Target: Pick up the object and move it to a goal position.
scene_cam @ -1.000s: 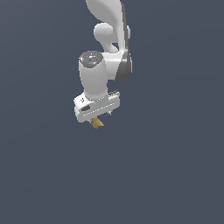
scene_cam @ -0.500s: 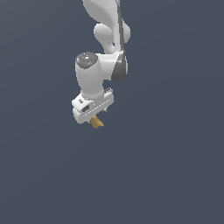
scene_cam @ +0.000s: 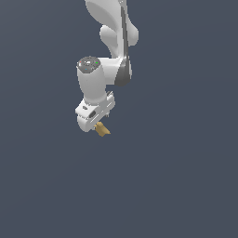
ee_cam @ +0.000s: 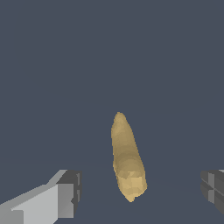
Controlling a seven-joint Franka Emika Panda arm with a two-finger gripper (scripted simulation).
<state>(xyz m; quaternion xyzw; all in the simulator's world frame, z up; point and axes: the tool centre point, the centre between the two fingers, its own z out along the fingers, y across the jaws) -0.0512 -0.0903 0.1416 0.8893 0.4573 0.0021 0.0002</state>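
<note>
A: Figure legend, part 1. How do the fingers (ee_cam: 65, 194) stand?

B: In the wrist view the 2 fingers are spread wide, 1 at each side of the frame, with the object (ee_cam: 127, 159) lying in the gap between them. Neither pad touches it; clear space shows on both sides. The gripper (ee_cam: 140, 192) therefore straddles the piece without pinching it.

A: Part 2. Where is the object?

B: It is a tan, elongated chunk, tapered at 1 end, lying on the plain grey tabletop (ee_cam: 112, 52). In the exterior view the object (scene_cam: 102, 129) shows just below the white gripper (scene_cam: 96, 122), at the side toward the exterior view's right, with the arm (scene_cam: 104, 69) rising above it.

A: Part 3. Which step is in hand?

B: Judged from this, the approach to the grasp: the fingers bracket the object but the pick has not yet been made. No goal marker is visible in either view.

A: Part 4. What does the next move call for?

B: Probably a final descent, if any height remains, then closing across the narrow width near the thicker end, followed by a lift.
</note>
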